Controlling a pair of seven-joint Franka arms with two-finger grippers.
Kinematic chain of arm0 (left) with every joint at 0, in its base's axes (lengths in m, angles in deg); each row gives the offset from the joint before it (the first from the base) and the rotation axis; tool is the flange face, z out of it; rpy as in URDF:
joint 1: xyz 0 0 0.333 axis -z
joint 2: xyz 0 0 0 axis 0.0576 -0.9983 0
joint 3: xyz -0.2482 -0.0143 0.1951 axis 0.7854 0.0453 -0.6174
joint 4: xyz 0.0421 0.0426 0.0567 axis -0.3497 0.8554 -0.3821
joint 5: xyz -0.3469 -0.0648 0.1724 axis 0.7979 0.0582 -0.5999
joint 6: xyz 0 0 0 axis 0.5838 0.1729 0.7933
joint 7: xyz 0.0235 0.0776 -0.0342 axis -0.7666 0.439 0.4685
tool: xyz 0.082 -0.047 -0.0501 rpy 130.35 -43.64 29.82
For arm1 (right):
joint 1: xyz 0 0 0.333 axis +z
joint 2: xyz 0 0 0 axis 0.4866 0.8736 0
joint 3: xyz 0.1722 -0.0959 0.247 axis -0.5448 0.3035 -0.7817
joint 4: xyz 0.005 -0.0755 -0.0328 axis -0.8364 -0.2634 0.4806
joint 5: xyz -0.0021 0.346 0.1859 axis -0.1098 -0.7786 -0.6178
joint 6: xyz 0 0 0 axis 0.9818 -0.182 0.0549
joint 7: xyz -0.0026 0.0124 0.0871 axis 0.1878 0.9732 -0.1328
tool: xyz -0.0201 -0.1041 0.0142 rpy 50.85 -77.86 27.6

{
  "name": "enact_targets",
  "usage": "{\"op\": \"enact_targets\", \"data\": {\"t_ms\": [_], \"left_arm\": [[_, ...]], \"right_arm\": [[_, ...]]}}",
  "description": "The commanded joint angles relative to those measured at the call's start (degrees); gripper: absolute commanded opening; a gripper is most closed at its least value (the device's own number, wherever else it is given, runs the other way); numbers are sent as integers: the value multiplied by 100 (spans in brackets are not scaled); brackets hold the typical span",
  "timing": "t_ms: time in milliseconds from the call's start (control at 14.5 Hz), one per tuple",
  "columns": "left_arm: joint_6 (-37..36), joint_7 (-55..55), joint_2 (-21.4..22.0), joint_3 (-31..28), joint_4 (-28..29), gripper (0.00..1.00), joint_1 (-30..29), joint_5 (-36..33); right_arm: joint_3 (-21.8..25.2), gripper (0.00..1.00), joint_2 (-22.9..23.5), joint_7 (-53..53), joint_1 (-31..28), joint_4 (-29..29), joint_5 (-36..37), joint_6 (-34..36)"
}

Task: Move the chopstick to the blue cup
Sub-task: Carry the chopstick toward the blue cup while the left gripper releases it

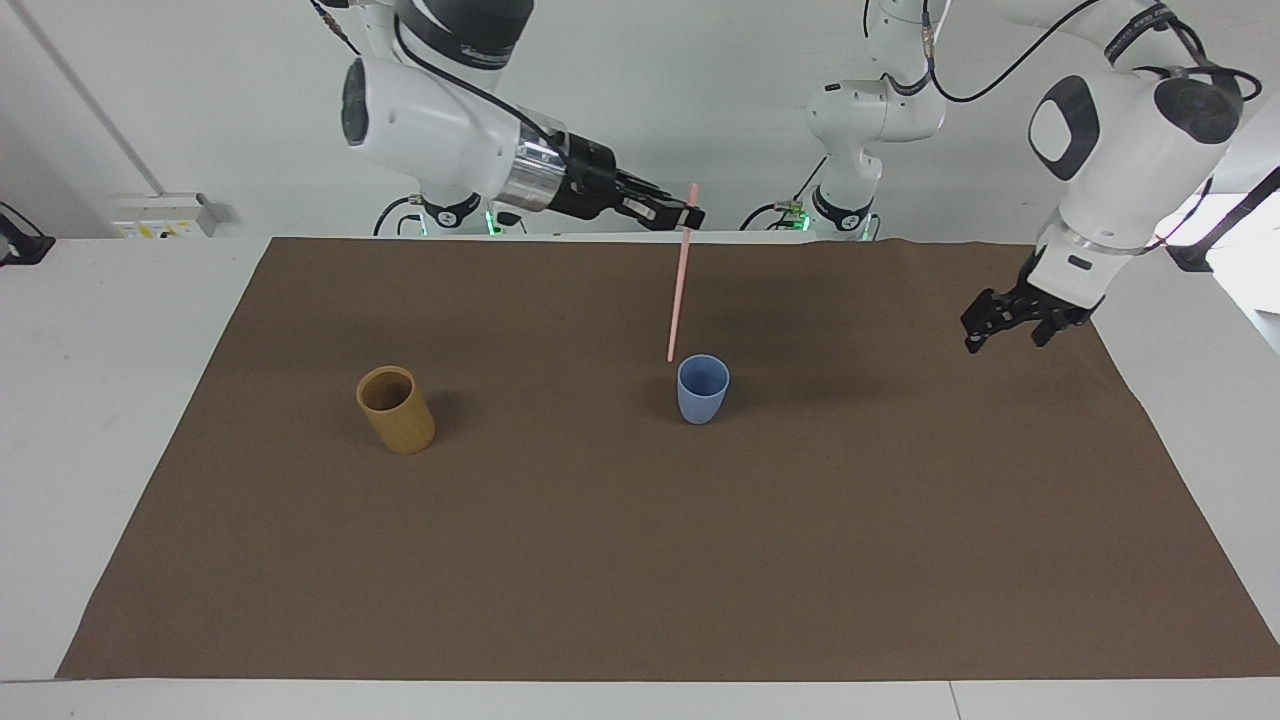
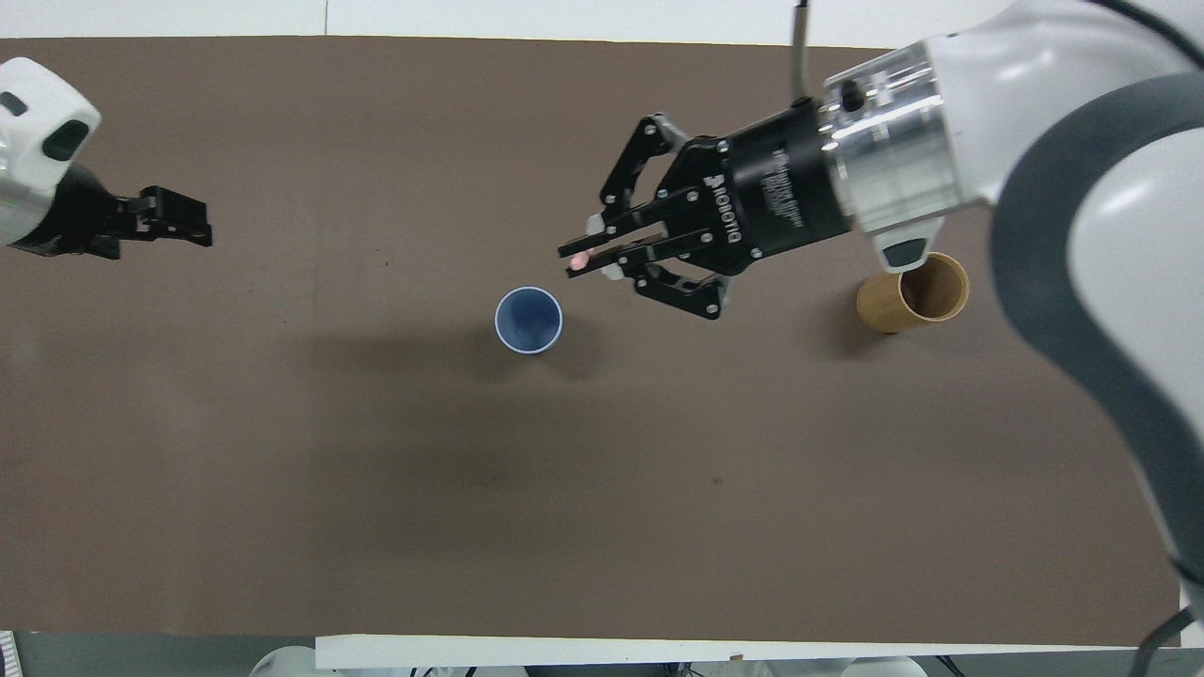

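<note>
The pale pink chopstick [image 1: 679, 290] hangs almost upright, tilted a little, with my right gripper [image 1: 688, 214] shut on its top end. Its lower tip hovers well above the rim of the blue cup [image 1: 703, 390], slightly toward the right arm's end. From overhead only the stick's pink top [image 2: 578, 261] shows between the right gripper's [image 2: 588, 259] fingertips, beside the blue cup [image 2: 529, 320]. The cup stands upright and holds nothing. My left gripper [image 1: 992, 326] hangs open and empty over the mat at the left arm's end, also in the overhead view [image 2: 183, 221].
A taller tan-yellow cup [image 1: 396, 410] stands on the brown mat [image 1: 640, 560] toward the right arm's end, seen overhead [image 2: 912, 303] just past the right wrist. White table borders the mat on all sides.
</note>
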Motion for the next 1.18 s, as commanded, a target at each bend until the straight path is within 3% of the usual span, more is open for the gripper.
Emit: {"op": "enact_targets", "data": {"t_ms": [0,138,346,692,1107], "left_arm": [[-333,-106,-26,88,-273,100,-113,-286],[-464,-124,-8,71,-273,100,-165,-51],[-824,-106,-17,88,-290,100,-430,513],[-1378,-45,53,167,-256,100,-333,557],[-1344,-45,62,150,-282,100,-306,557]], "right_arm": [[23,0,-544,33,227,-1082,-684,-840],[23,0,-764,42,604,-1662,-959,-1518],[23,0,-748,164,896,-1998,-968,-1898],[23,0,-537,612,844,-2184,-968,-1899],[32,1,-449,832,826,-2219,-960,-1960]]}}
